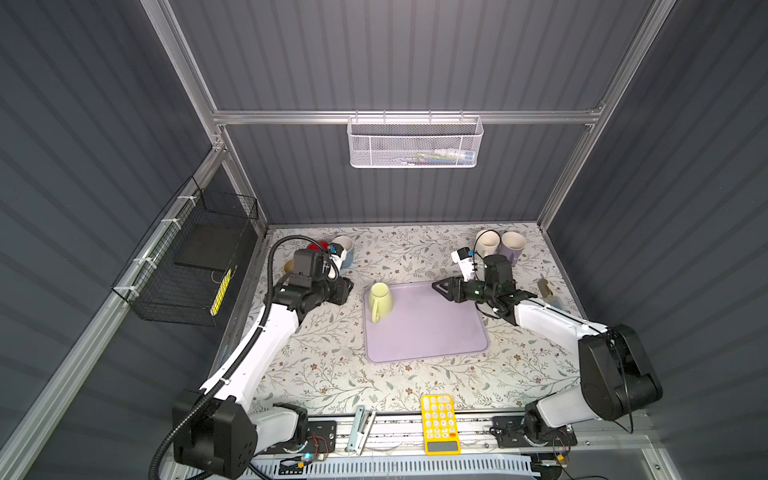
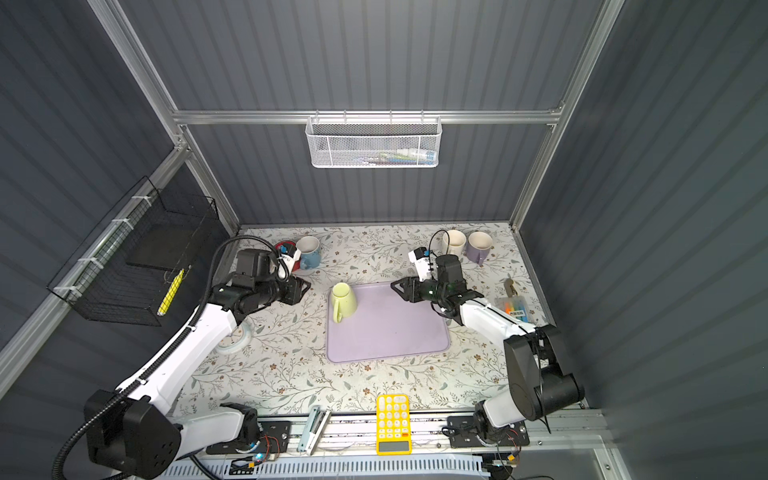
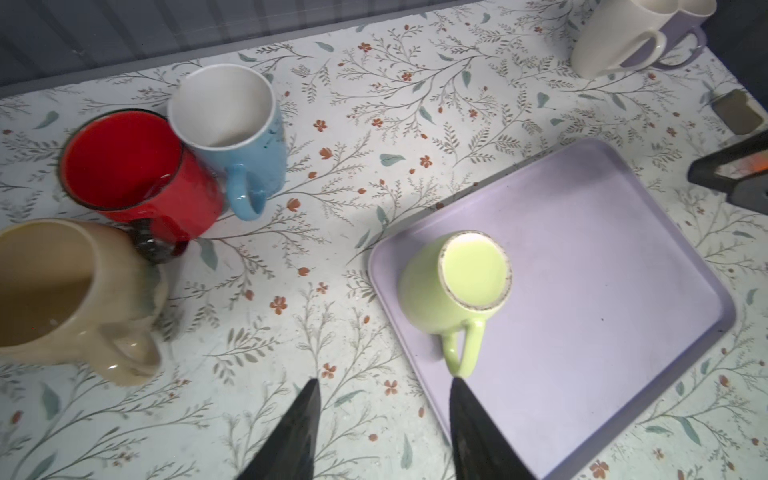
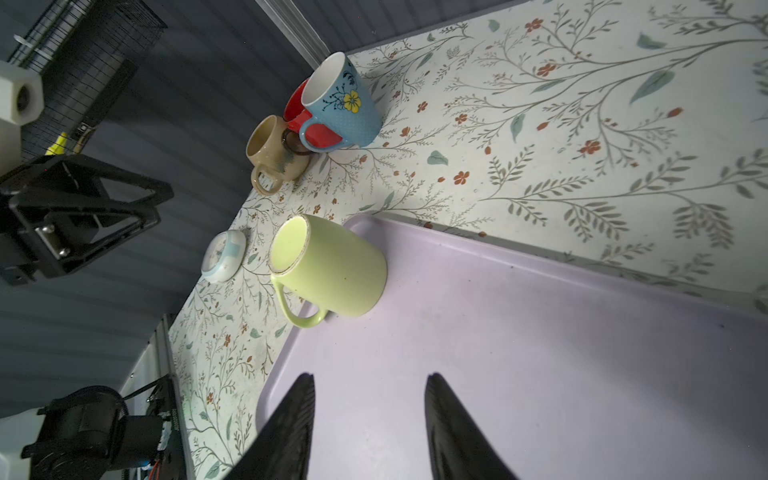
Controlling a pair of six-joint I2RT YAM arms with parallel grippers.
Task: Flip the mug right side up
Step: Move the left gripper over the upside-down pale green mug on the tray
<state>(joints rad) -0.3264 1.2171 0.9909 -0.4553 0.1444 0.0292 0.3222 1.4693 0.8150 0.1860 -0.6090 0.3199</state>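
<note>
The left fingers point(image 2: 302, 286) are parted with nothing between them, slanting down just left of the tray point(image 2: 399, 336), tips aimed right at the mug point(image 2: 344, 300). Behind them the wrist bends, and the white forearm slopes down to a base at the lower left of both top views. The right fingers point(image 1: 440, 289) are also apart and empty, over the tray's upper right corner, pointing left. That arm runs back to a raised elbow at the right, above the worktop point(image 1: 332, 374). The mug stands upside down in the tray's upper left corner.
</note>
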